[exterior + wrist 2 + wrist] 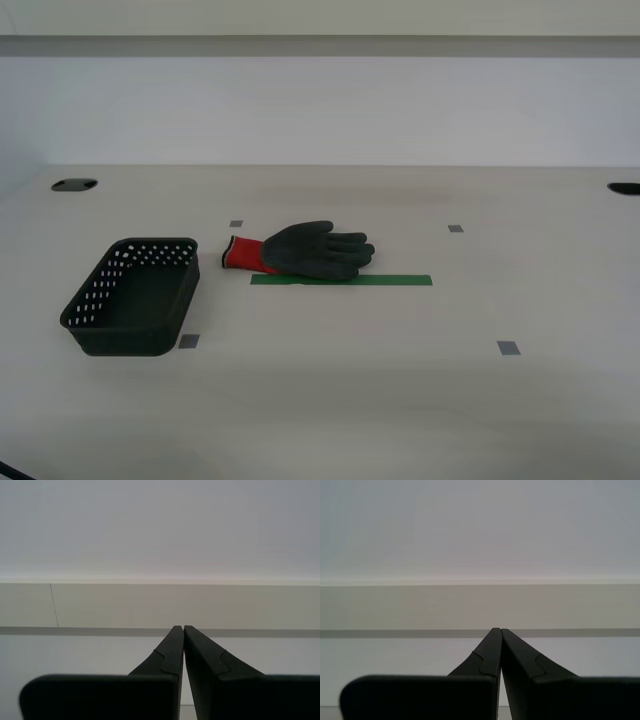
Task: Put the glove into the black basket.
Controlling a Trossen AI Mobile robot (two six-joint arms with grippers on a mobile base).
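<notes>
The glove lies flat near the middle of the pale table, its dark grey fingers toward the exterior view's right and its red cuff toward the left. The black basket stands to the left of the glove, a short gap apart, and looks empty. Neither arm shows in the exterior view. My first gripper is shut on nothing and faces the far wall. My second gripper is shut on nothing and faces the far wall too. Neither wrist view shows the glove or the basket.
A green tape strip lies just in front of the glove. Small grey tape squares dot the table. Two dark cable holes sit at the back corners. A white wall closes the back.
</notes>
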